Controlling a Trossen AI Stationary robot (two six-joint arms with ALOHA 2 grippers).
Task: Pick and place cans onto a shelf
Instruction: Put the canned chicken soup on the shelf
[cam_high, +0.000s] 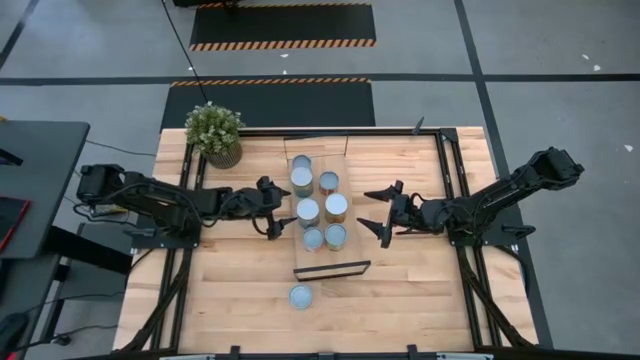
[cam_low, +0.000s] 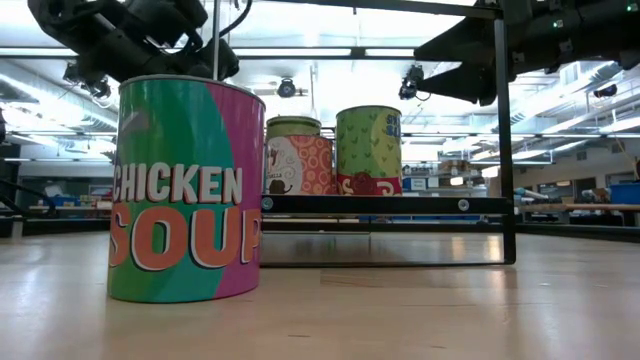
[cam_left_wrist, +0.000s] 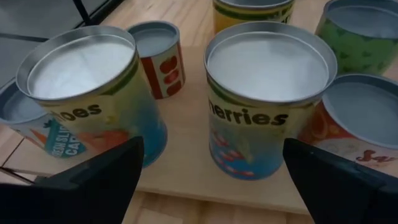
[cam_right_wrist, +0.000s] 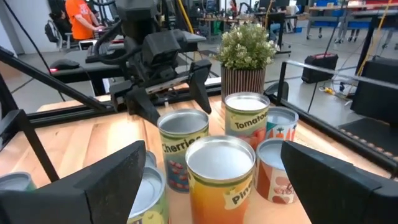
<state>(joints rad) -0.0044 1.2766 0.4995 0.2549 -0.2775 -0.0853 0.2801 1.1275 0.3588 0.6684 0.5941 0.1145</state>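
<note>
We find seven cans (cam_high: 318, 209) upright on the shelf (cam_high: 340, 160) between both empty, spread grippers, while the last can (cam_high: 301, 296) stands alone on the table (cam_high: 420, 290), nearer the left gripper (cam_high: 277, 208) than the right gripper (cam_high: 376, 212).

There's a small potted plant (cam_high: 214, 133) sitting at one far corner of the light wood table (cam_high: 400, 290), leafy green in a ribbed brownish pot. Striped black floor mats (cam_high: 283, 25) lie on the grey floor beyond. A person in an orange top (cam_right_wrist: 80, 18) is way back in the room.
</note>
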